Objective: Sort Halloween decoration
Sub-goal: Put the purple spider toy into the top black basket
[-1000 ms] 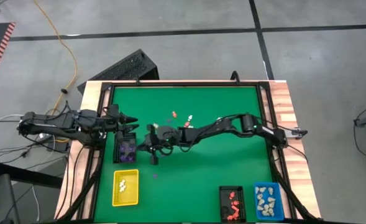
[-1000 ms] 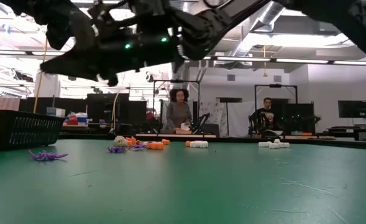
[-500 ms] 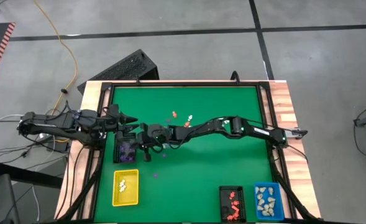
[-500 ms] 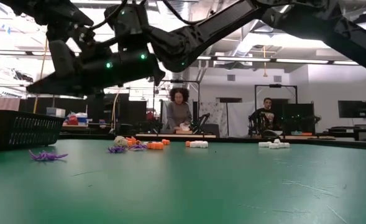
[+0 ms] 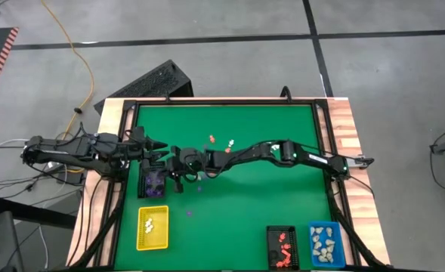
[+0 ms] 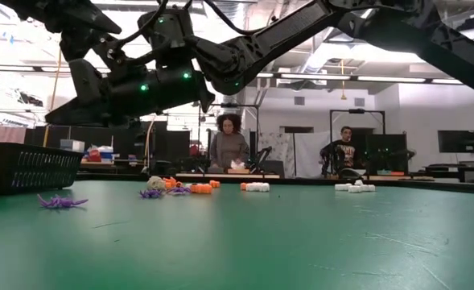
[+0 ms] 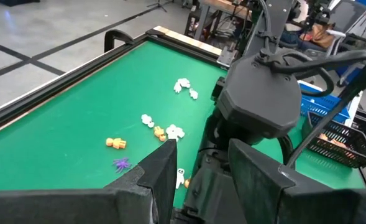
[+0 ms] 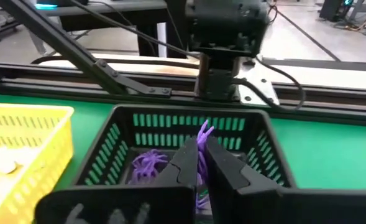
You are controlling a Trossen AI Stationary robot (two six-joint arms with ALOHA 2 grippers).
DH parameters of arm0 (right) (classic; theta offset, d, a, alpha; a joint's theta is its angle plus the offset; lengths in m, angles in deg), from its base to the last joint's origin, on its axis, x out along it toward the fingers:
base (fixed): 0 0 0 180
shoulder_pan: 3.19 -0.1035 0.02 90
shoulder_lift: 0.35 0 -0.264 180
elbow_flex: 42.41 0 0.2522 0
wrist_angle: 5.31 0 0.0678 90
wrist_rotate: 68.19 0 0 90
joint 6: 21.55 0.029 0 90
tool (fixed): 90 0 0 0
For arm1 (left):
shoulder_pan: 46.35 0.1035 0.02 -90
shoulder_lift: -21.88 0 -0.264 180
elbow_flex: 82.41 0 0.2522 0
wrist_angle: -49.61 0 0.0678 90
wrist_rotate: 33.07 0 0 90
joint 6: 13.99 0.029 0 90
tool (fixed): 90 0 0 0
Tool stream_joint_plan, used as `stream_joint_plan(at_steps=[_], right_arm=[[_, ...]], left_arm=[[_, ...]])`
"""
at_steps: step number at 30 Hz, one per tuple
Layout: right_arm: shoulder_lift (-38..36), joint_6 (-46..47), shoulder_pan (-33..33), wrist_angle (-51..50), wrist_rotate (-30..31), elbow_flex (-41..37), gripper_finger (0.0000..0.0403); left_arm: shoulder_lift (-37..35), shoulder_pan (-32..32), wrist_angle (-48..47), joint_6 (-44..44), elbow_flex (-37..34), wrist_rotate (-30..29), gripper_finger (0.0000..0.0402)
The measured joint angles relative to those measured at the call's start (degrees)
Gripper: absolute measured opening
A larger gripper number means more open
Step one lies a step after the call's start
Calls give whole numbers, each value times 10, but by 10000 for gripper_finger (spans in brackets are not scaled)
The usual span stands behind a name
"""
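Observation:
My right gripper [image 5: 174,180] [image 8: 202,148] reaches from the table's right to the right edge of a black tray [image 5: 152,183] [image 8: 257,134] and is shut on a purple figurine [image 8: 202,132]. More purple figurines [image 8: 146,163] lie in that tray. My left gripper [image 5: 160,146] [image 7: 201,171] waits open at the table's left edge, just beyond the tray, with nothing between its fingers. Loose orange and white figurines [image 5: 220,140] [image 7: 170,132] lie on the green mat further in. Two purple ones [image 5: 189,213] lie near the tray. My right gripper pinches the purple figurine between its two fingertips [image 8: 186,155]. The fingers come nearly level from the table's right side, tipped slightly down. The figurine is lifted clear at the tray's rim, and its thin legs [image 8: 204,129] stick up above the fingertips.
A yellow tray [image 5: 152,227] [image 8: 27,134] with white pieces sits nearer than the black one. A black tray with red pieces [image 5: 282,246] and a blue tray [image 5: 325,243] stand at the near right. People sit in the room beyond the table [image 6: 230,149].
My right gripper has gone toward the table's left edge, carrying the purple figurine up to the black tray with the purple pieces, and has sunk slightly. In the last half second it has hardly moved.

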Motion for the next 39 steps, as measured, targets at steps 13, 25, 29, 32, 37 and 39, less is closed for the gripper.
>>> stream_joint_plan(at_steps=[13,25,29,32,37,39], right_arm=[[0,0,14,-1,-14,0,131],[-60,-65,41,-265,88,0,160],[-93,-73,58,-385,92,0,155],[-128,-116,63,-477,102,1,151],[-175,-175,79,-550,96,-43,141],[-200,-174,94,-512,72,-97,137]], left_arm=[[0,0,0,9,0,-13,134],[0,0,-2,11,0,-11,134],[0,0,-6,17,0,-10,134],[0,0,-8,19,0,-10,134],[0,0,-18,23,0,-13,134],[0,0,-17,24,0,-13,134]])
